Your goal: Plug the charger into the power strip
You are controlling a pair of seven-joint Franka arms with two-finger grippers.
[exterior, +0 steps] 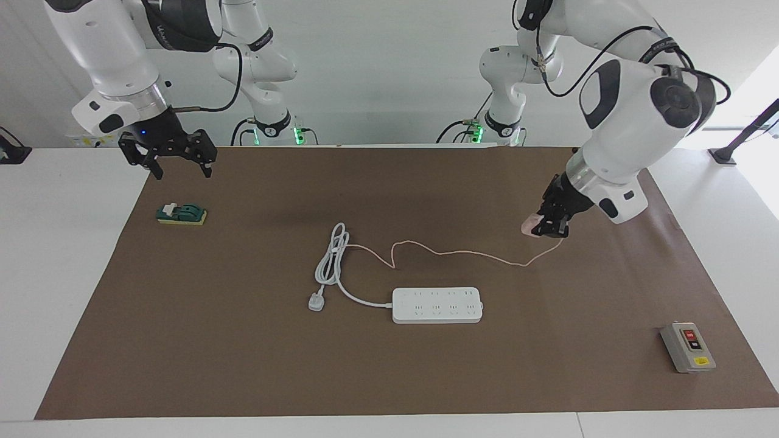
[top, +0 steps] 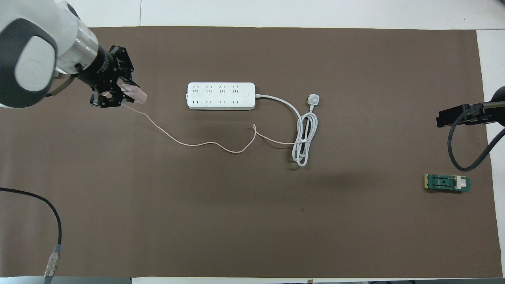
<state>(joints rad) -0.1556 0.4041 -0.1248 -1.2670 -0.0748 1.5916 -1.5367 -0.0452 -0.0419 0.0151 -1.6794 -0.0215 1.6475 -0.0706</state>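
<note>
The white power strip (exterior: 437, 305) (top: 221, 96) lies flat on the brown mat, sockets up. My left gripper (exterior: 546, 229) (top: 115, 96) is shut on the pale-pink charger (exterior: 528, 227) (top: 136, 96) and holds it above the mat, off the strip's end toward the left arm's end of the table. The thin pink cable (exterior: 462, 249) (top: 189, 142) trails from the charger across the mat to the coiled white cord. My right gripper (exterior: 181, 165) is open and empty, waiting in the air over the mat's edge at the right arm's end.
The strip's thick cord (exterior: 331, 261) (top: 305, 138) lies coiled, with its white plug (exterior: 315, 302) (top: 313, 99) beside it. A grey box with red and black buttons (exterior: 688, 347) stands at the left arm's end. A small green part (exterior: 181, 214) (top: 447, 183) lies under the right gripper.
</note>
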